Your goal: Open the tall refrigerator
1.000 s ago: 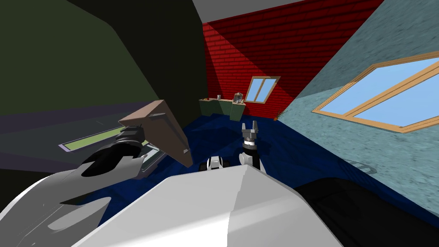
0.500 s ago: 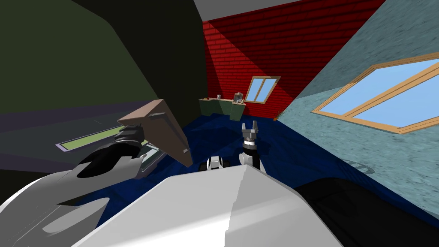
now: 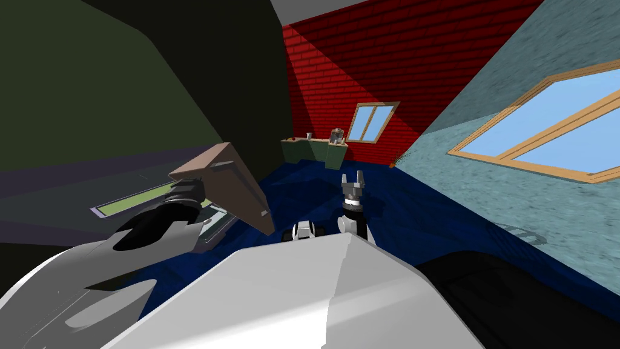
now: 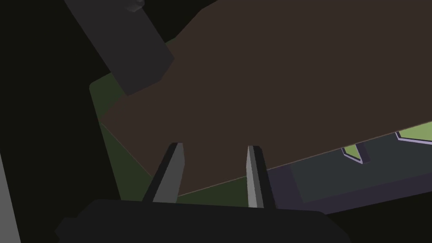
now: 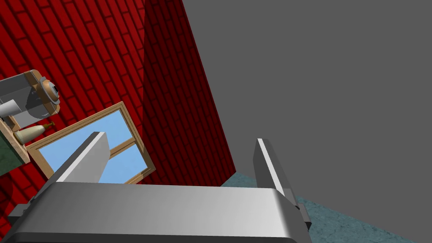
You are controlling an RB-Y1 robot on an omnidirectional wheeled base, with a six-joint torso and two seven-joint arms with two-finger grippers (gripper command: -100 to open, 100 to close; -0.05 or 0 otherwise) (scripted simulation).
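Quick rundown of the bot's looks; the left arm is a chunky light grey shell with smooth curved panels and a glossy black oval patch on top; it runs into a dark, ribbed wrist. The right arm has a rounded white joint and a thin dark link above it; there's a pale band just under the right gripper, which is a grey two-pronged fork there. In its own wrist cam the gripper's body comes out brushed light grey; its fingers are flat, pale grey blades. The left gripper has a matte black body and slimmer grey blades with dark edges.
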